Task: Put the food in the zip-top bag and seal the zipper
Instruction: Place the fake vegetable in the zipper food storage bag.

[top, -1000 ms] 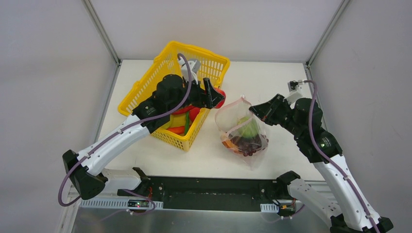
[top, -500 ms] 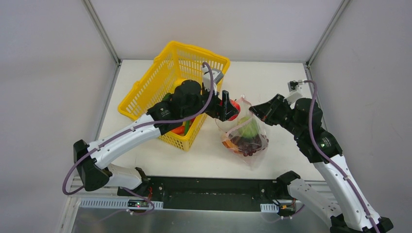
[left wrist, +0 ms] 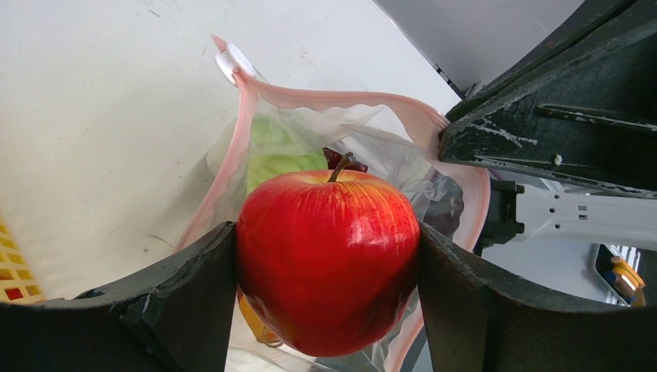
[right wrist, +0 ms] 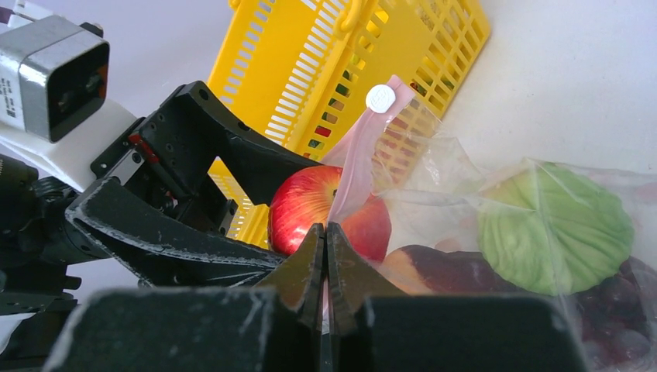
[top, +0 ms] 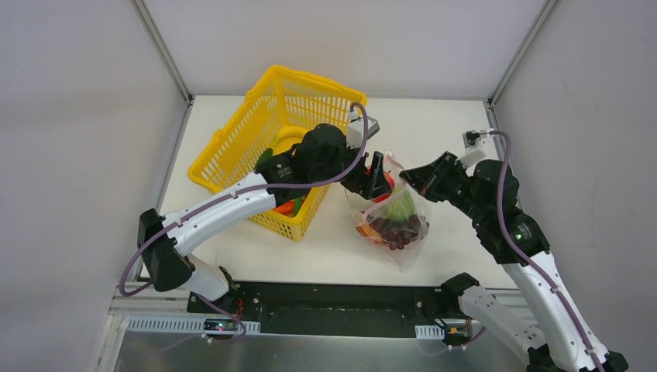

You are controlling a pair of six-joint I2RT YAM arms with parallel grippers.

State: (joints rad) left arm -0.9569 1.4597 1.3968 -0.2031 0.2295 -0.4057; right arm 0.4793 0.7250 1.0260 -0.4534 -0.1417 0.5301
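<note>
1 red apple is clamped in the left gripper at the open mouth of the zip-top bag; the zipper edge is pinched by the right gripper, beside the yellow basket.

I see a white table boxed by plain grey walls behind and beside it, metal posts rising from its far corners, evenly lit.
</note>
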